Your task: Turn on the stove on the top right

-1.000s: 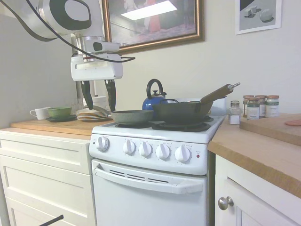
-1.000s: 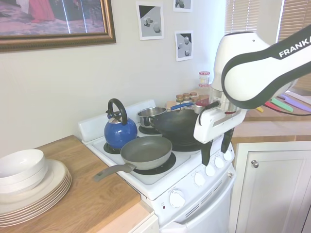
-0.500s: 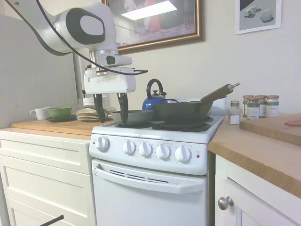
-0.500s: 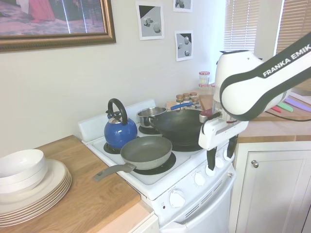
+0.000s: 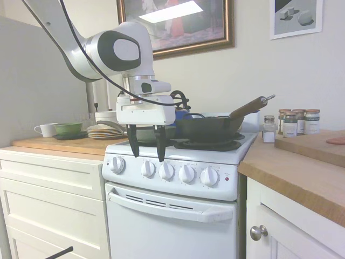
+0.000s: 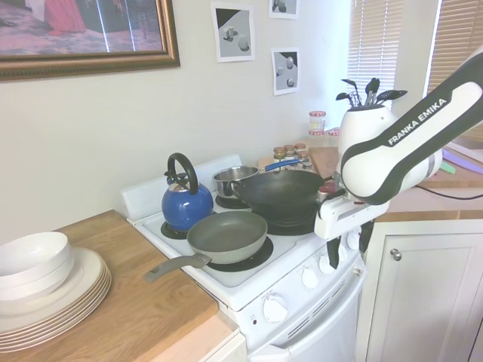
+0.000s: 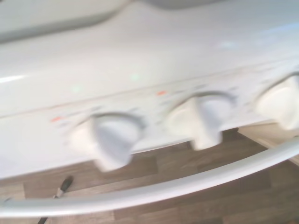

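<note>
The narrow white stove stands between two wooden counters. Five round white knobs run along its front, from the leftmost knob to the rightmost knob, with a small red light beside the last and the door handle below. My gripper hangs open and empty, fingers pointing down, just above the second knob from the left. From the other side the gripper sits at the front panel of the stove. The blurred wrist view shows three knobs and the door handle.
On the burners are a grey frying pan, a blue kettle, a black wok and a small steel pot. Spice jars stand at the back right, stacked plates on the left counter, and white cabinet drawers beside the stove.
The arm has moved a little right and down at the stove's front edge. The gripper stayed open throughout.
</note>
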Motion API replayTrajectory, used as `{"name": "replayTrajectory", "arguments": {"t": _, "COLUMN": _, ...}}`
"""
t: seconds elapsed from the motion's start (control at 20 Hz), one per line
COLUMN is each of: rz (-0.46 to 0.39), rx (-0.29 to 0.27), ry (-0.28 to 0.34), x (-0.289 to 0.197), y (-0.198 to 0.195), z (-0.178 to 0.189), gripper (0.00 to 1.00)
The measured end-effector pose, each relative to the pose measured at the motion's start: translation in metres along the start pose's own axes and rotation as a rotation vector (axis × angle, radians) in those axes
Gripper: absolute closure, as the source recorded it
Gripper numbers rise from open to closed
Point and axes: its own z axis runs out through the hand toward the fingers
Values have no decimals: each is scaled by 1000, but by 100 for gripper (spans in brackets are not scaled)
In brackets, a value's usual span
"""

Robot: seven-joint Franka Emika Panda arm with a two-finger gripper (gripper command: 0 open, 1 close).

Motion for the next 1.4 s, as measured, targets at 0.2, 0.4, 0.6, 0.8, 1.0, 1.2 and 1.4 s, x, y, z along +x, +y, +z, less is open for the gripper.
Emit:
{"name": "replayTrajectory", "arguments": {"t": 0.2, "rz": 33, "rx": -8, "ry": -3, "x": 27, "y": 12, "z": 7, "gripper": 100}}
{"name": "replayTrajectory", "arguments": {"t": 0.4, "rz": 38, "rx": -17, "ry": -4, "x": 43, "y": 16, "z": 17, "gripper": 100}}
{"name": "replayTrajectory", "arguments": {"t": 0.6, "rz": 21, "rx": -29, "ry": 6, "x": 43, "y": 10, "z": 23, "gripper": 100}}
{"name": "replayTrajectory", "arguments": {"t": 0.8, "rz": 16, "rx": -40, "ry": 18, "x": 40, "y": 5, "z": 26, "gripper": 100}}
{"name": "replayTrajectory", "arguments": {"t": 1.0, "rz": 15, "rx": -47, "ry": 27, "x": 40, "y": 5, "z": 28, "gripper": 100}}
{"name": "replayTrajectory", "arguments": {"t": 1.2, "rz": 16, "rx": -49, "ry": 55, "x": 43, "y": 3, "z": 30, "gripper": 100}}
{"name": "replayTrajectory", "arguments": {"t": 1.4, "rz": 26, "rx": -50, "ry": 81, "x": 49, "y": 2, "z": 30, "gripper": 100}}
